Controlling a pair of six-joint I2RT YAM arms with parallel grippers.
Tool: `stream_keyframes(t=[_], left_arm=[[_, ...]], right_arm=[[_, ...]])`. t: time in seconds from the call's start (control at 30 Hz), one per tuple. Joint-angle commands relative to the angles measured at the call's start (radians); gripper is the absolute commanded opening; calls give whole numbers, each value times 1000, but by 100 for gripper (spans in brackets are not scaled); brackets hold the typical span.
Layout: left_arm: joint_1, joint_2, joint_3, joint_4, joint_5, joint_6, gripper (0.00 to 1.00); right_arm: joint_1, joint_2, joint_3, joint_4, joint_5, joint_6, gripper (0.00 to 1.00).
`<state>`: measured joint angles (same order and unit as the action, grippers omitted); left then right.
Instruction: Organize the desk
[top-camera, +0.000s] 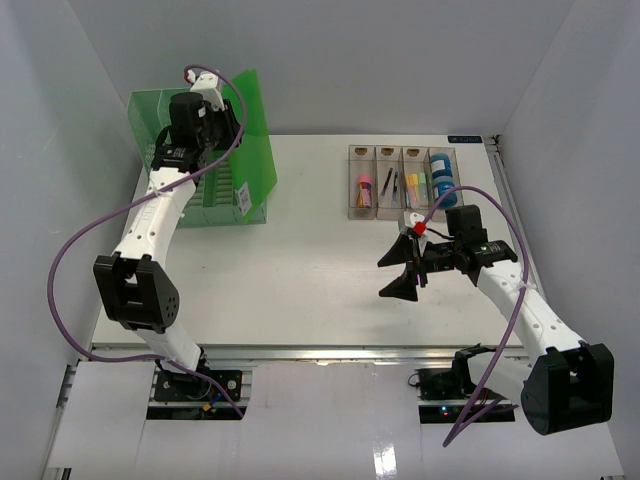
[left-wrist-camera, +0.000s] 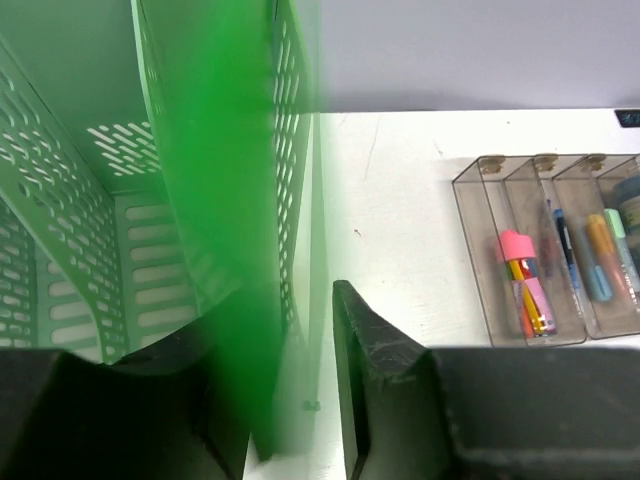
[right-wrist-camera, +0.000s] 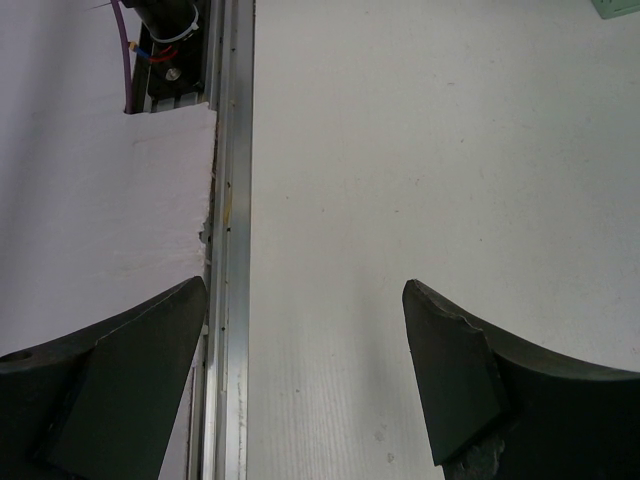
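The desk (top-camera: 300, 250) is a white tabletop filling the enclosure, with pale grey walls (top-camera: 60, 150) on three sides and a metal rail (right-wrist-camera: 228, 250) along its front edge. At its back left corner stands a green slotted file rack (top-camera: 222, 200). A clear tray (top-camera: 395, 152) with pens, markers and a blue roll sits at the back right. The left gripper (left-wrist-camera: 285, 340) reaches into the rack, its jaws apart on either side of an upright green sheet (top-camera: 255, 125); a gap shows beside the right finger. The right gripper (top-camera: 383, 278) hangs over bare desk with its jaws spread wide, holding nothing.
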<state>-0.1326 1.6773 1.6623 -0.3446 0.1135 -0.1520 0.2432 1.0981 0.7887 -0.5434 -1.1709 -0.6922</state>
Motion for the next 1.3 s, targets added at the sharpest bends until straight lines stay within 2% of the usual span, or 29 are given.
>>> stream_keyframes(t=[0.0, 0.1, 0.17, 0.53, 0.83, 1.0, 1.27], left_arm=[[7, -18, 53, -20, 8, 17, 32], [7, -28, 54, -23, 8, 19, 5], [7, -43, 57, -24, 3, 17, 0], [7, -234, 113, -26, -39, -19, 0], [7, -358, 71, -29, -167, -4, 0], [7, -355, 83, -13, -155, -5, 0], [7, -259, 116, 11, -115, -21, 0]], right_arm=[[-4, -21, 4, 8, -32, -15, 85], [-5, -20, 4, 8, -32, -15, 85], [-5, -20, 4, 8, -33, -15, 85], [-5, -17, 1, 8, -32, -17, 85], [-5, -15, 0, 10, -25, -20, 85], [-5, -12, -2, 11, -18, -21, 85], [-6, -12, -2, 10, -17, -21, 86]])
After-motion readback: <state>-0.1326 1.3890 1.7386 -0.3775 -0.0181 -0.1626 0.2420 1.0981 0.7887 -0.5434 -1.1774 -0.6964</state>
